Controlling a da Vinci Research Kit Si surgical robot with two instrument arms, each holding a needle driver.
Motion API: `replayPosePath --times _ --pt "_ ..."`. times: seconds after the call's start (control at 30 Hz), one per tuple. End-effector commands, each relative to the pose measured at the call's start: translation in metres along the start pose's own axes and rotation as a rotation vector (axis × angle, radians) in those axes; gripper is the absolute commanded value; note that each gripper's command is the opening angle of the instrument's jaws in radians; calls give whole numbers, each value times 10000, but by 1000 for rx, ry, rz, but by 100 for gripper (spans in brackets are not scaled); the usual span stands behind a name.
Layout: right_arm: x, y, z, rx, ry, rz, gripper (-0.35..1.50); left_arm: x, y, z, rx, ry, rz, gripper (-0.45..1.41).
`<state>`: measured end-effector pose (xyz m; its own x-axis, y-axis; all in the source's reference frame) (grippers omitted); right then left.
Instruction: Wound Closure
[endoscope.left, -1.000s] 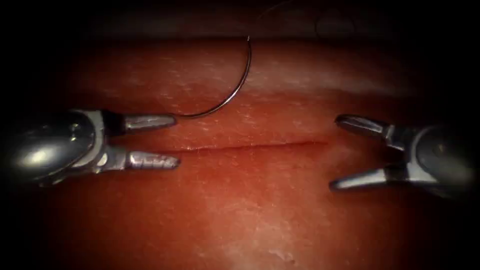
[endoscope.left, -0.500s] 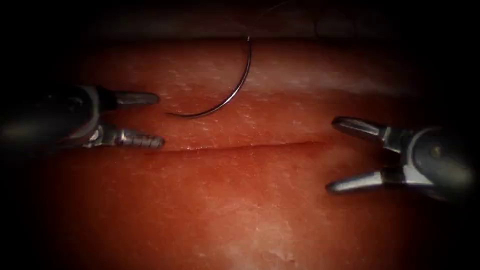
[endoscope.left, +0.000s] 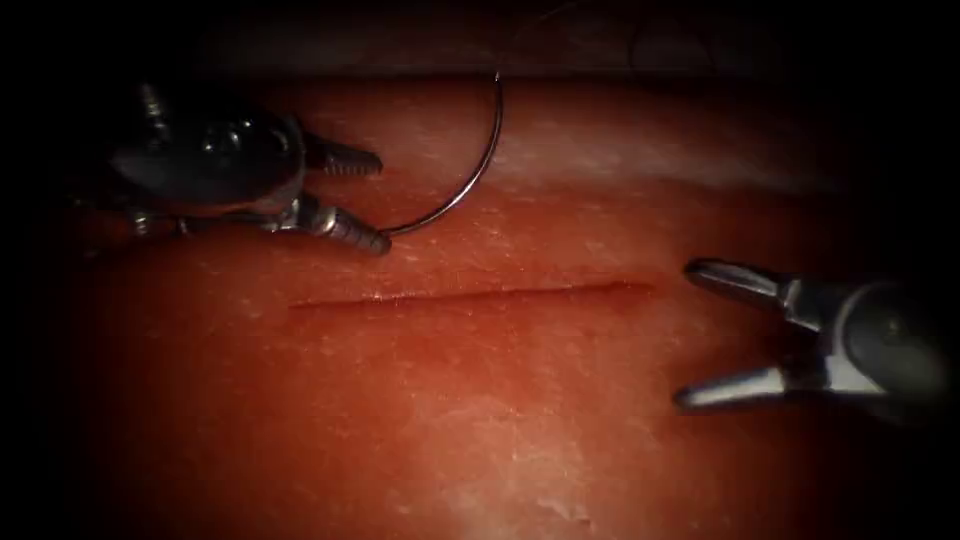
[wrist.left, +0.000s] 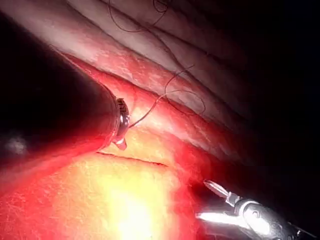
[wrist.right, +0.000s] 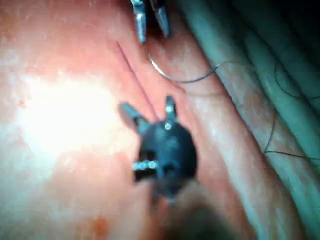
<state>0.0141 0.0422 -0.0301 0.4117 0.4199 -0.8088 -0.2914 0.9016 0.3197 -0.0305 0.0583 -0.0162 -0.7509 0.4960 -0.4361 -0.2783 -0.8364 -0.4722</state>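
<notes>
The curved needle (endoscope.left: 478, 175) lies flat on the tissue (endoscope.left: 480, 420) beyond the cut (endoscope.left: 470, 295), not in the tissue. Thread (wrist.left: 185, 92) trails from its far end over the tissue's back edge. My left tool (endoscope.left: 378, 202) stands open over the needle's near end, left of the cut's middle. Its lower jaw lies over that end and its jaws hold nothing. My right tool (endoscope.left: 685, 335) is wide open and empty at the cut's right end. The right wrist view shows my right tool (wrist.right: 146, 106) beside the cut (wrist.right: 132, 75), with the needle (wrist.right: 180, 77) and left tool (wrist.right: 150, 27) further on.
Pale folded drape (wrist.left: 165, 45) with loose loops of thread lies past the tissue's far edge. The right tool (wrist.left: 204, 200) also appears in the left wrist view, near the cut (wrist.left: 132, 159).
The left tool has risen from beside the cut's left end and moved right, up to the needle's near end, still open. The right tool drifted slightly down and right.
</notes>
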Motion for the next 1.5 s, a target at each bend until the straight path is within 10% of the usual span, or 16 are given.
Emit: replayPosePath --times 0.03,0.63,0.87,1.17,1.33,1.5 --pt "-4 0 10 1 1 -1 98 0 -3 13 -5 -15 5 70" --pt "-10 1 15 -1 -23 -7 98 -34 -25 60 2 -75 -27 66" --pt "-11 1 16 -4 -30 -8 98 -31 -27 49 -43 -72 -125 -15" --pt "5 -7 33 -146 4 259 101 -19 -20 19 43 3 -173 -35" --pt "17 -8 44 -310 9 433 99 -17 -1 14 93 26 -184 -26" --pt "16 -8 43 -311 10 460 101 -6 -8 17 102 27 -199 43"
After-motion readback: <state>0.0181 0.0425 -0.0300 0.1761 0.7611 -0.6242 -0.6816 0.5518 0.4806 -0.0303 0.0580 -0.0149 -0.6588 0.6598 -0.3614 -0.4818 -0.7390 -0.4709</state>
